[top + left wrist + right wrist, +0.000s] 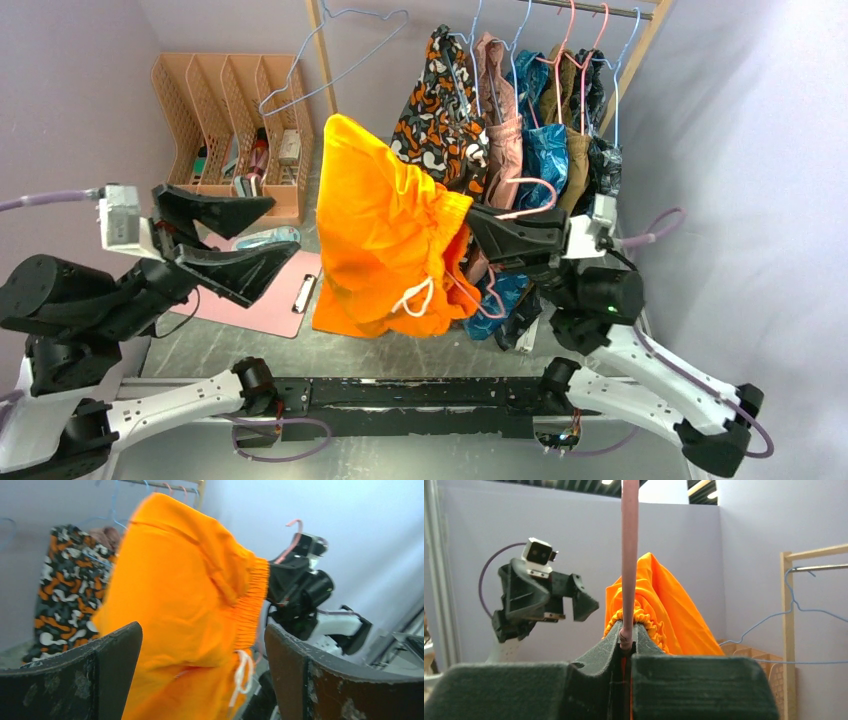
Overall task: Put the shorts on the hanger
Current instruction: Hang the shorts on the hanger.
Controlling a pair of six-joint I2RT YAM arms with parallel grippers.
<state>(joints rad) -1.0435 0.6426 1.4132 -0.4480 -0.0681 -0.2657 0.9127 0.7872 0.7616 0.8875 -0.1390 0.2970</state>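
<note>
From above, the orange shorts (385,230) hang in the air over the table (420,350), between the two arms, with the waistband bunched on the right and a white drawstring (418,298) dangling low. The right gripper (480,228) is clamped on the pink hanger (535,192); the hook and part of an arm show, and fabric covers the rest. The left gripper (285,227) stands spread wide just left of the shorts, touching nothing. Behind are a rack of hung clothes with a patterned garment (435,100), a light-blue hanger (330,55), a peach file organiser (225,110) and a pink clipboard (265,290). In the left wrist view, the two dark fingers (100,670) stand far apart with the shorts (185,590) beyond them, clear of both. The gathered waistband faces the right gripper (295,580), and the pink hook rises above it. In the right wrist view, the fingers (694,685) are pressed together on the pink wire (629,555), which runs straight up. The orange waistband sits right against the fingertips, and the released left gripper (574,600) hangs off to the left, apart from the cloth.
</note>
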